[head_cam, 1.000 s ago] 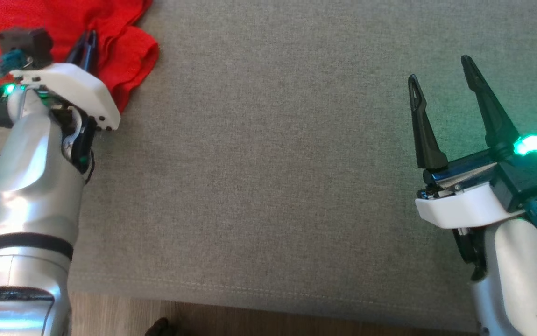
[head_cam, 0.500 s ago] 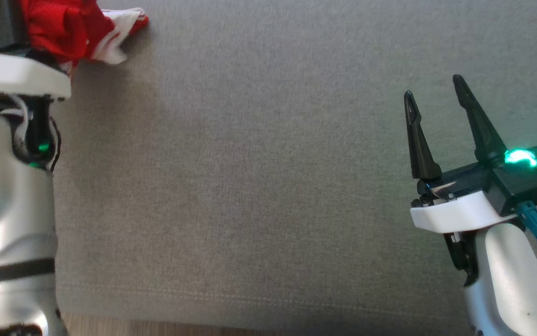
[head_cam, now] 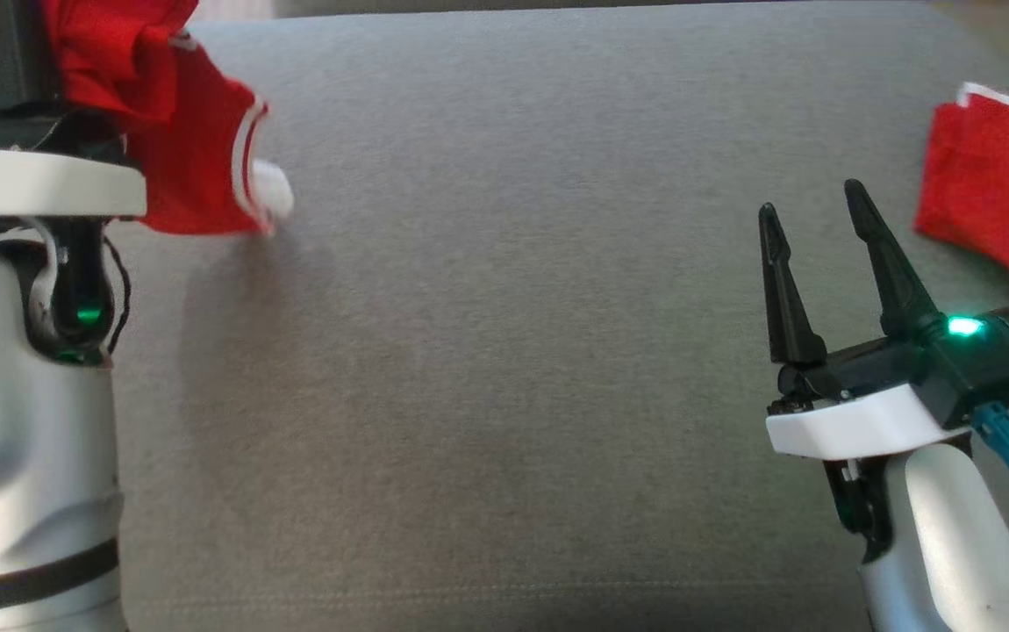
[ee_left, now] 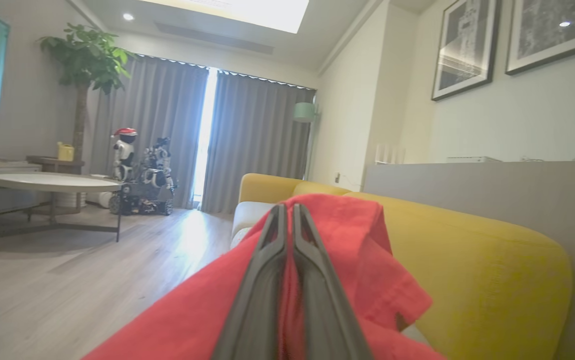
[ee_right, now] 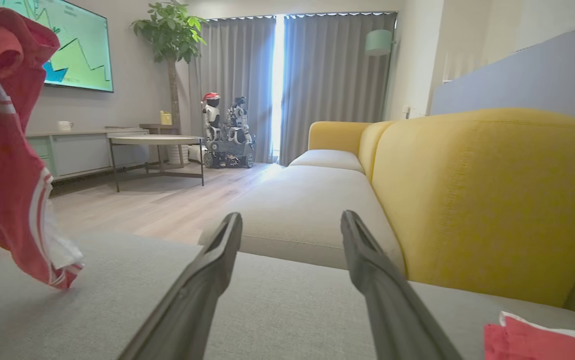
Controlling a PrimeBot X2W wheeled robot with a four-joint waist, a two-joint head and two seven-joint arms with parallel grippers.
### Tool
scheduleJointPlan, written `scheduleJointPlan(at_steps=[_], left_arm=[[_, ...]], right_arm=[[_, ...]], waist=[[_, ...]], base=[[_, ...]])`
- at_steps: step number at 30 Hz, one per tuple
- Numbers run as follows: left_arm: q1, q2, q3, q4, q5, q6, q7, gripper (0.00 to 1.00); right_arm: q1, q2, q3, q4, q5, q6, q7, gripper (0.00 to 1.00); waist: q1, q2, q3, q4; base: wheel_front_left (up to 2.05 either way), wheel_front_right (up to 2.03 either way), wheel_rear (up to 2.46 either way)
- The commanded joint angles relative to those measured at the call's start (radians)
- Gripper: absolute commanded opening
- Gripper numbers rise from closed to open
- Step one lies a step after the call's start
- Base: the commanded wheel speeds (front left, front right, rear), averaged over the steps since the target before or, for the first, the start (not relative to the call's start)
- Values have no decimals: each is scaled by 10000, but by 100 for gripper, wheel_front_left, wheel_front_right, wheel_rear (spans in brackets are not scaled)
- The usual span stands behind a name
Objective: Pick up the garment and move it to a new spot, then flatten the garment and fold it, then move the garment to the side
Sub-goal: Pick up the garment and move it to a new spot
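Observation:
The garment [head_cam: 193, 167] is red with white stripes. It hangs bunched from my left gripper at the head view's upper left, its lower end just above the grey sofa cushion [head_cam: 504, 351]. In the left wrist view my left gripper [ee_left: 287, 209] is shut on the garment [ee_left: 362, 240], with red cloth hanging behind and beside the fingers. My right gripper [head_cam: 812, 200] stands open over the cushion at the right with nothing between its fingers. The right wrist view has that gripper [ee_right: 291, 216] low over the cushion and the garment [ee_right: 5, 190] dangling at far left.
A second red cloth with a white edge [head_cam: 996, 206] lies on the cushion at the far right, just beyond my right gripper. The yellow backrest [ee_right: 467, 190] runs along the cushion. A wooden floor and a round table [ee_left: 52, 182] lie off the sofa.
My left gripper has lifted the garment off the cushion, and it now hangs from the fingers. The head camera has shifted, bringing the second red cloth into view. The right gripper stays open.

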Motion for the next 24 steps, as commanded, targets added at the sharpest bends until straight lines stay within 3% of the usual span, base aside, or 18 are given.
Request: scheduleJointPlan(at_steps=[1, 7, 12, 18, 24], left_arm=[[-228, 286, 143, -554, 21, 70, 168, 0], [-258, -18, -634, -1332, 258, 120, 786, 0], [-554, -501, -1863, -1234, 581, 27, 992, 0], [-619, -945, -3694, 2, 629, 154, 760, 0], [-337, -997, -5855, 1458, -120, 678, 146, 0]], right_arm=[[-80, 90, 205, -299, 99, -9, -118, 100], [-232, 90, 239, -431, 260, -9, -230, 100], [-422, 90, 367, -594, 494, -9, -336, 100], [-594, 91, 482, -582, 822, -9, -479, 100], [-635, 91, 461, -483, 1024, -9, -574, 100]], waist=[[0, 0, -44, -404], [0, 0, 346, -1319], [0, 0, 789, -2207], [0, 0, 1218, -3247], [0, 0, 1442, -3899]], base=[[0, 0, 0], [0, 0, 0], [0, 0, 0], [0, 0, 0], [0, 0, 0]])
